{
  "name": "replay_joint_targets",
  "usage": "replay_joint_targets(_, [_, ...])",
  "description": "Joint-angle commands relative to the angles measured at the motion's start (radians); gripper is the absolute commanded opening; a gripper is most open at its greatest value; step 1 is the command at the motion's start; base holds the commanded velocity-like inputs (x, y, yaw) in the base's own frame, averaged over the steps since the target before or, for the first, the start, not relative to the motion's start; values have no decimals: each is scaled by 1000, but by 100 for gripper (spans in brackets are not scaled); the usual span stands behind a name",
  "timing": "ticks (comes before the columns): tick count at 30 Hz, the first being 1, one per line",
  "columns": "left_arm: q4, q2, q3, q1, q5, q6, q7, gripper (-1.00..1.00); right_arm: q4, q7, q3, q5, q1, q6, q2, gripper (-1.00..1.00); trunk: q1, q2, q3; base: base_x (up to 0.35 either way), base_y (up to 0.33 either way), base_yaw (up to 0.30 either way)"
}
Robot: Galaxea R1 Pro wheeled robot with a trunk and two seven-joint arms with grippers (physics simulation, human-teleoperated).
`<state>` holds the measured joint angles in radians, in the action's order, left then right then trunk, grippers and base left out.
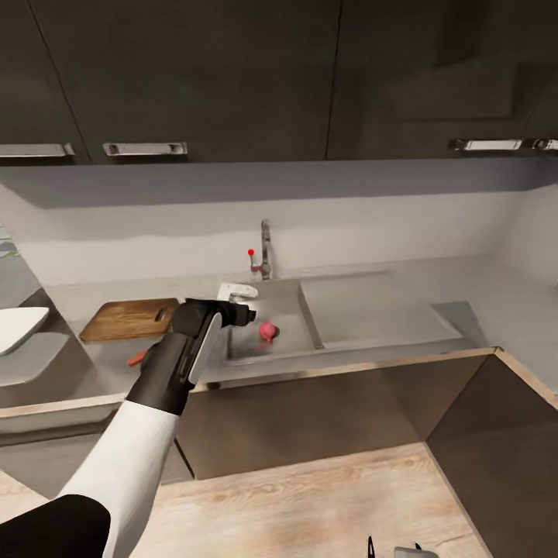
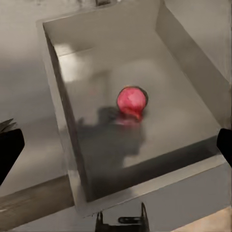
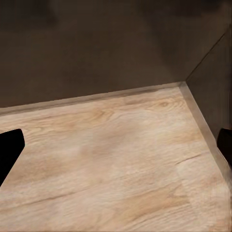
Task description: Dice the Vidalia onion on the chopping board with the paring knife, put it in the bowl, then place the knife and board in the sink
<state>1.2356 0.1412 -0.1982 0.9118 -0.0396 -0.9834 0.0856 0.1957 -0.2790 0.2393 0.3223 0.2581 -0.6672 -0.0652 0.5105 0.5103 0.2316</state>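
A reddish onion [image 1: 267,332] lies on the floor of the steel sink [image 1: 288,298]. In the left wrist view the onion [image 2: 131,100] sits mid-basin, below and ahead of my left gripper [image 2: 116,150], which is open, its dark fingertips [image 2: 9,150] spread wide. My left gripper [image 1: 242,313] hovers over the sink's left rim. The wooden chopping board [image 1: 128,319] lies on the grey countertop [image 1: 101,349] left of the sink. The paring knife's red handle [image 1: 138,358] peeks out beside my forearm. A white bowl [image 1: 19,325] sits at the far left. My right gripper [image 3: 116,145] hangs open over the floor.
The chrome tap [image 1: 265,249] with its red knob [image 1: 250,253] stands behind the basin, and the flat drainboard [image 1: 372,310] lies to its right. Dark wall cabinets [image 1: 232,77] hang above. Dark base cabinets [image 3: 96,48] meet at a corner over the wooden floor [image 3: 116,159].
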Motion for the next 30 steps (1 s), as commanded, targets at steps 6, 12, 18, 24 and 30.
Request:
replay_joint_targets(6, [-9,-1,-1,1,-5,-2,8,100,-1,-6,5,11,1,0,-1,100,1,2,1,285,-122,-45])
replay_joint_targets(12, [-34,-3,-1,1,-4,5,8,100,-1,-6,5,11,1,0,-1,100,1,2,6,172,-13,-4])
replay_joint_targets(18, [-48,-5,0,0,-4,32,7,100,-1,-6,5,11,1,0,-1,100,1,2,13,21,-1,0])
replay_joint_targets(24, [-74,-5,0,-1,-4,49,8,100,-1,-6,5,11,1,0,-1,100,1,2,21,1,0,0])
replay_joint_targets(30, [-90,-5,-1,-1,-5,52,7,100,-1,-6,5,11,1,0,-1,100,1,2,30,31,-12,0])
